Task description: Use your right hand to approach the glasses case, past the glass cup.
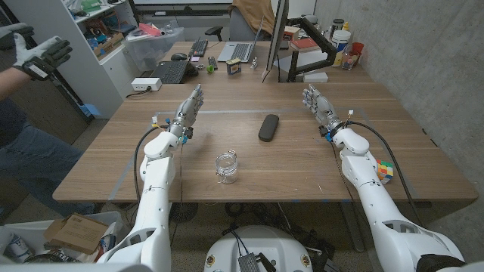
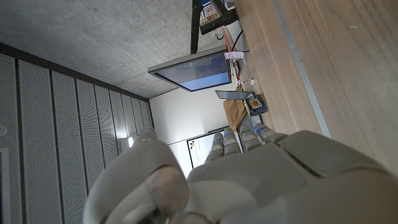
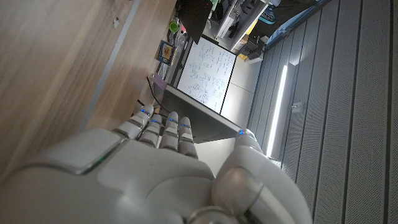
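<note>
From the head view, the glass cup (image 1: 226,167) stood near the wooden table's (image 1: 302,166) front edge, its contents too hard to make out; the dark glasses case (image 1: 268,127) lay beyond it toward the middle, well apart from both hands. The left hand (image 1: 189,109) and right hand (image 1: 318,106) were raised with fingers extended, holding nothing. A person's gloved hand (image 1: 41,54) was cut off at the picture's edge. In the left wrist view, the left hand (image 2: 249,180) hid its own fingers, apart from the tips. In the right wrist view, the right hand's (image 3: 155,180) fingers (image 3: 163,127) lay straight, side by side.
</note>
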{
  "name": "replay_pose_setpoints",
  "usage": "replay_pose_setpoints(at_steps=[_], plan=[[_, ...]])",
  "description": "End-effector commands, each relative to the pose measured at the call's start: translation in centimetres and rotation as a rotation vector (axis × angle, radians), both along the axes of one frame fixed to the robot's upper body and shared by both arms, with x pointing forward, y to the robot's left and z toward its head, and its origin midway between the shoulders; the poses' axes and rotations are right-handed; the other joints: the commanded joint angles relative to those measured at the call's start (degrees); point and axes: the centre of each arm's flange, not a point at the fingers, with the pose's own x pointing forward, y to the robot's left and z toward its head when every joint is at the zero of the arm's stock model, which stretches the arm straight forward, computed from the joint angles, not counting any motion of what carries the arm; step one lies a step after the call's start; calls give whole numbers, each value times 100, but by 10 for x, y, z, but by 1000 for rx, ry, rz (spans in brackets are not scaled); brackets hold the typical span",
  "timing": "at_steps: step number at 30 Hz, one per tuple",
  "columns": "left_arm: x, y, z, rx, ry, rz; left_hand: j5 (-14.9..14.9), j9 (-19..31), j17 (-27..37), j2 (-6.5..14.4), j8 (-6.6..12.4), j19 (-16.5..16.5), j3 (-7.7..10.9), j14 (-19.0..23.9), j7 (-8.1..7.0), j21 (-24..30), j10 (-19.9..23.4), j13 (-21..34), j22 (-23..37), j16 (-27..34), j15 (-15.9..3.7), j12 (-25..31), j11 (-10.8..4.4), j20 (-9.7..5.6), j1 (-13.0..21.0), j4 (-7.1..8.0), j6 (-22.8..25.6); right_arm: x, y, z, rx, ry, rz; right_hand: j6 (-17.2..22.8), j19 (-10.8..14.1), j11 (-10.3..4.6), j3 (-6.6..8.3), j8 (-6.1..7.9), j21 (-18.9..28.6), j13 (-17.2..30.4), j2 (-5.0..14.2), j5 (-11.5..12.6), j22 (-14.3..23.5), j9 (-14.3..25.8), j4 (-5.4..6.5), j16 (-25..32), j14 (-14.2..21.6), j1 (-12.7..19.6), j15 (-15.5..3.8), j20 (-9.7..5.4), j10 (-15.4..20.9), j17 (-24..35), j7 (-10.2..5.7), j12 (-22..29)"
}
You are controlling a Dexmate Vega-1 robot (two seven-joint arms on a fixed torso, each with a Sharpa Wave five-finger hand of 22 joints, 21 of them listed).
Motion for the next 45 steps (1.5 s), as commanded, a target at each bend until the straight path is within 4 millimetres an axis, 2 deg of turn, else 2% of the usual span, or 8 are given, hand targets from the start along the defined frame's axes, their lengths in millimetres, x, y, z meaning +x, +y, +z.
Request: replay_pose_setpoints(at_steps=[1,10,25,45], plan=[[-3,-4,1,15,2,-5,12,32,34,26,-9,-52,-29,-44,-17,-21,3,28,13,1,2,-3,-10,-323,21,-4,24,-4,7,10,-56,-59,12,11,19,-32,20,2,13,35,20,8,24,24,-37,33,52,37,-41,-6,31,20,-55,-2],[-7,-2,1,12,-6,2,9,33,34,32,-11,-57,-37,-44,-23,-24,-2,28,14,1,-6,-9,-3,-311,22,-6,35,-9,10,15,-92,-108,3,48,20,-61,12,13,13,37,8,13,23,25,-45,40,78,38,-65,-3,70,20,-123,11],[-8,-3,0,8,-15,-9,4,33,35,43,-13,-38,-50,-25,-14,-18,10,29,14,7,-6,-12,-3,-280,24,-10,55,-12,20,22,-184,-180,-17,115,16,-85,1,30,11,41,-9,23,22,27,-58,54,136,41,-90,-5,125,20,-117,28],[-8,-2,1,18,-14,-14,-2,34,36,55,-18,-51,-68,17,-21,-26,48,30,14,18,17,-6,-1,-256,27,-16,73,-17,26,26,-236,-243,-51,141,6,-118,-50,25,8,44,-61,34,22,27,-44,64,186,-21,-116,5,155,30,-204,32]])
